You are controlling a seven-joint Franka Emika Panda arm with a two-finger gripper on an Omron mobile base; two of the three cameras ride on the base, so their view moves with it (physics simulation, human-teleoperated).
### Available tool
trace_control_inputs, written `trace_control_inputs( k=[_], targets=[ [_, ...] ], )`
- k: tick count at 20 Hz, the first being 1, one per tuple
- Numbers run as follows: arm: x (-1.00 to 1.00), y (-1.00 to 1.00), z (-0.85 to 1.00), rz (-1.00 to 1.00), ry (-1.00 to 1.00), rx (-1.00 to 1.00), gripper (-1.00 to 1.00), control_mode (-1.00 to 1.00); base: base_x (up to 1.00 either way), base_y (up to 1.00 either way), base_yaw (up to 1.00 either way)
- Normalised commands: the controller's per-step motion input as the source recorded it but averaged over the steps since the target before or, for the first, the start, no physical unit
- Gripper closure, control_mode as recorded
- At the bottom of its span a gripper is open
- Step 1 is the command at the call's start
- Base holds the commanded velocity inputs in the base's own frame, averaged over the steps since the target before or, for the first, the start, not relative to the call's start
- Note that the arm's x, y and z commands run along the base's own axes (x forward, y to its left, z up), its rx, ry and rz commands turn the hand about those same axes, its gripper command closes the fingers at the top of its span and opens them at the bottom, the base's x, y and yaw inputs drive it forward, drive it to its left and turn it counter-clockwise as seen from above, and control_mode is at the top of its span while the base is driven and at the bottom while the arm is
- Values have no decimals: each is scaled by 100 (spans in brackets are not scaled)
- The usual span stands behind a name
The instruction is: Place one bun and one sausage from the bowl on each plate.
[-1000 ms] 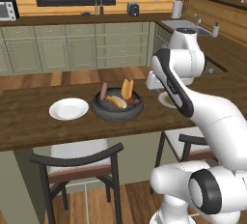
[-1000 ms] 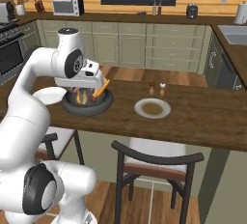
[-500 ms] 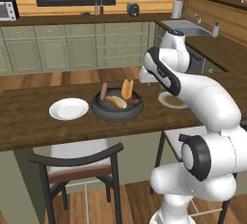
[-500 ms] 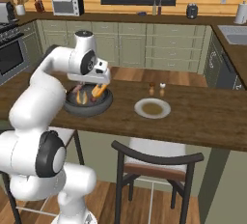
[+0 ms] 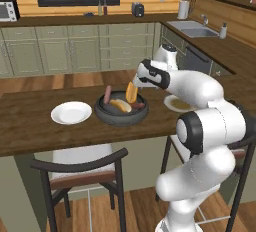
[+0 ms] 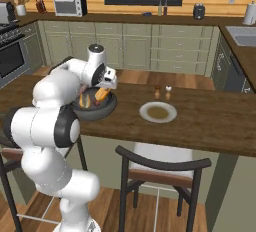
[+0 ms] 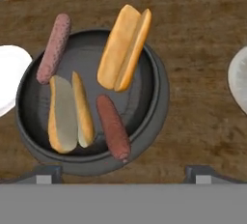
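Nothing is being plated yet: both buns point(image 7: 123, 47) and both sausages point(image 7: 113, 126) are lying in the bowl point(image 7: 154, 117), both plates point(image 5: 71, 112) are sitting bare on the surface point(image 5: 30, 126), and the tool point(image 7: 120, 175) is hovering released above the bowl, grasping nothing.

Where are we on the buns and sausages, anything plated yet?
Nothing plated yet. Both buns and both sausages are in the bowl; the left plate is bare, the right plate holds neither. The gripper hovers open over the bowl, holding nothing. All four placements remain.
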Motion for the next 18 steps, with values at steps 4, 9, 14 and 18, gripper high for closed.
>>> trace_control_inputs(
  k=[4,9,14,18],
  targets=[
    [100,0,-30,0,2,0,-100,-100,0,0,0],
    [85,0,-24,-1,5,1,-100,-100,0,0,0],
    [46,0,-36,-1,9,8,-100,-100,0,0,0],
    [36,1,-39,-1,7,15,-100,-100,0,0,0]
  ],
)
